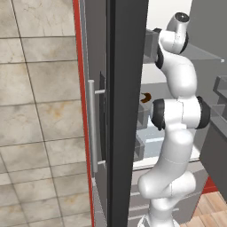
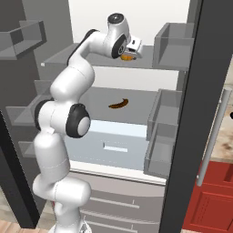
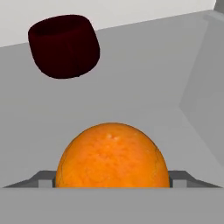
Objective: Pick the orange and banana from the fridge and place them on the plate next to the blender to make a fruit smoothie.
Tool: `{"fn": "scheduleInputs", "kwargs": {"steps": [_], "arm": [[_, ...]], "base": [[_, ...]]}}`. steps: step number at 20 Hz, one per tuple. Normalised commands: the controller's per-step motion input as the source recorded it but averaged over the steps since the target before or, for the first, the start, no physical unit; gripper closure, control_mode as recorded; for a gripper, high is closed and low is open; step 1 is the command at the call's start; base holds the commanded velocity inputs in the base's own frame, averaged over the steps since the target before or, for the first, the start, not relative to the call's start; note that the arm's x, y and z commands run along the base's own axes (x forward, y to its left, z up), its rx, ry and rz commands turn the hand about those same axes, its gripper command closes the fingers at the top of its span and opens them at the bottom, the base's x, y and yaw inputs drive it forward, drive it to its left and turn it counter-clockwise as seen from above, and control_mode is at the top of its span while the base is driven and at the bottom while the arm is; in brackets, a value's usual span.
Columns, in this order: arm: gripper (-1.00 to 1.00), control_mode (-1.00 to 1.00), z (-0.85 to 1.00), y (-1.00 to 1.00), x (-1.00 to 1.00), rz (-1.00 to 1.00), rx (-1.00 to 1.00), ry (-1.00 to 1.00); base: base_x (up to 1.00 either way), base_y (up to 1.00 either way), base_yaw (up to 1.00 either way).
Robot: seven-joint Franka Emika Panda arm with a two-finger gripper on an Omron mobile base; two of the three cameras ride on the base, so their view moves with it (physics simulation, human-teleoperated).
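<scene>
The arm is reaching into the open fridge [image 2: 182, 136] at its upper shelf, where the gripper [image 2: 129, 54] is sitting around the orange [image 3: 112, 156] — jaws apart, one on each side, though I cannot tell if they are touching it. A dark red cup [image 3: 64, 45] is standing behind, toward the shelf's back edge. The banana [image 2: 118, 104] is lying on the shelf below, mid-shelf.

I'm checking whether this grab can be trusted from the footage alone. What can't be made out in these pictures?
- Hand view: the fingertips flank the orange, which hides any contact.
- Right base view: the gripper is mostly behind the wrist; the jaws are unreadable.
- Left base view: the banana is partly behind the fridge door edge.
</scene>
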Motion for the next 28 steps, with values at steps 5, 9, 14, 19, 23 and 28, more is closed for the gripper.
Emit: {"fn": "scheduleInputs", "kwargs": {"steps": [5, 9, 14, 19, 23, 28], "arm": [[1.0, -1.0, -0.23, 0.0, -0.47, 0.0, -0.01, -0.05], [1.0, -1.0, -0.06, 0.0, -0.83, 0.0, 0.0, -0.12], [1.0, -1.0, 0.0, 0.0, -1.0, 0.0, 0.0, -0.24], [1.0, -1.0, 0.11, 0.01, -1.0, 0.0, 0.0, -0.24], [1.0, -1.0, 0.33, 0.01, -1.0, 0.0, 0.0, -0.06], [1.0, -1.0, 0.3, 0.03, -1.0, 0.04, 0.0, 0.01]], "base": [[0.0, 0.0, 0.0], [0.0, 0.0, 0.0], [0.0, 0.0, 0.0], [0.0, 0.0, 0.0], [0.0, 0.0, 0.0], [0.0, 0.0, 0.0]]}}
